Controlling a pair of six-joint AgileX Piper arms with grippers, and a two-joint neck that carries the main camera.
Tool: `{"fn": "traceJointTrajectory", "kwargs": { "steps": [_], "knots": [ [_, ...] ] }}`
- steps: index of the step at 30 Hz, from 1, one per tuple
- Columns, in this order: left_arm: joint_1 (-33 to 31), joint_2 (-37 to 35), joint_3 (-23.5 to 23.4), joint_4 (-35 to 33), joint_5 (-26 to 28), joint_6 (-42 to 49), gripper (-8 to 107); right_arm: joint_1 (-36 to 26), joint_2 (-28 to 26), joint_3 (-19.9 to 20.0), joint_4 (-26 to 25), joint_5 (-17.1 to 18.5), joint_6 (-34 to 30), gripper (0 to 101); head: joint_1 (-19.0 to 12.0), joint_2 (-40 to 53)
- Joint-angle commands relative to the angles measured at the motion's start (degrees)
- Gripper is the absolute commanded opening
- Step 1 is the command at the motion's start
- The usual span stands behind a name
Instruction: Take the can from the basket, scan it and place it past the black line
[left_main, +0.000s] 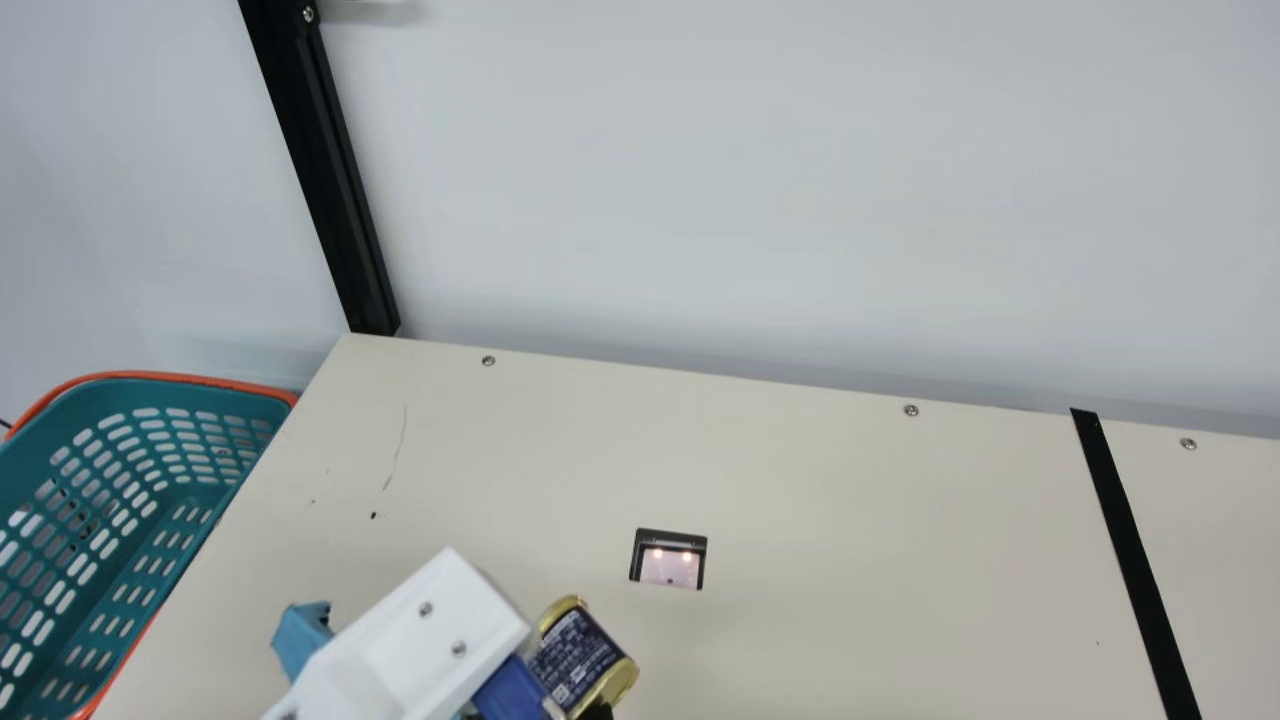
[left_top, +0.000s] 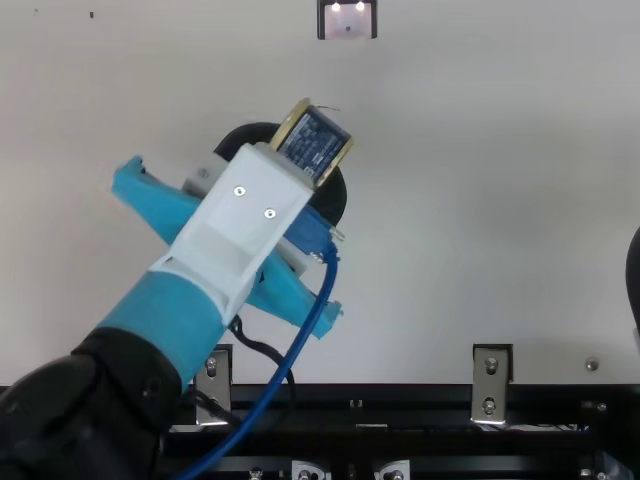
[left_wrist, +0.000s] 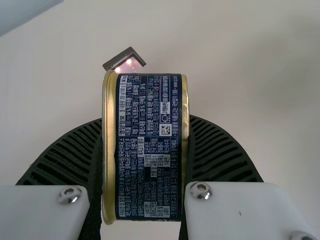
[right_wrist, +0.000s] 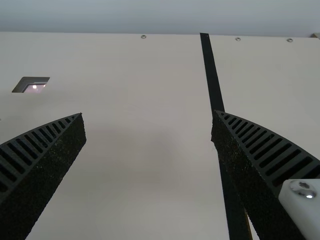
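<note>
Left gripper (left_top: 306, 150) holds can (left_wrist: 150, 155) by both ends, sideways above worktop (left_main: 850, 520); scanner (left_main: 669, 562) near can; right gripper (left_top: 636, 282) spread wide near black line (left_main: 1135, 560).

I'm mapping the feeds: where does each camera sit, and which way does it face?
Main: on the neck, facing the wall across the table; left arm shows.
Top: fixed overhead, steeply down at left arm.
Left wrist: along left fingers at the can.
Right wrist: past right fingers, toward the black line.
Main and top share the can and scanner.
</note>
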Motion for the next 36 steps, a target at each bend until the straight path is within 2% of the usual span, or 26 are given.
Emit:
{"fn": "traceJointTrajectory", "kwargs": {
  "steps": [1, 18, 36],
  "knots": [
    [0.4, 0.4, 0.0, -1.6, -0.5, 6.4, 10, 0.0, 0.0, 0.0, 0.0, 0.0, 0.0, 101, -2.1, -0.8],
    [1.0, 4.7, -0.1, -14.5, -1.2, 29.8, 10, 0.0, 0.0, 0.0, 0.0, 0.0, 0.0, 101, -2.1, -0.8],
    [0.8, 10.9, 0.9, -19.3, -7.8, 41.4, 10, 0.0, 0.0, 0.0, 0.0, 0.0, 0.0, 101, -2.1, -0.8]
  ]
}}
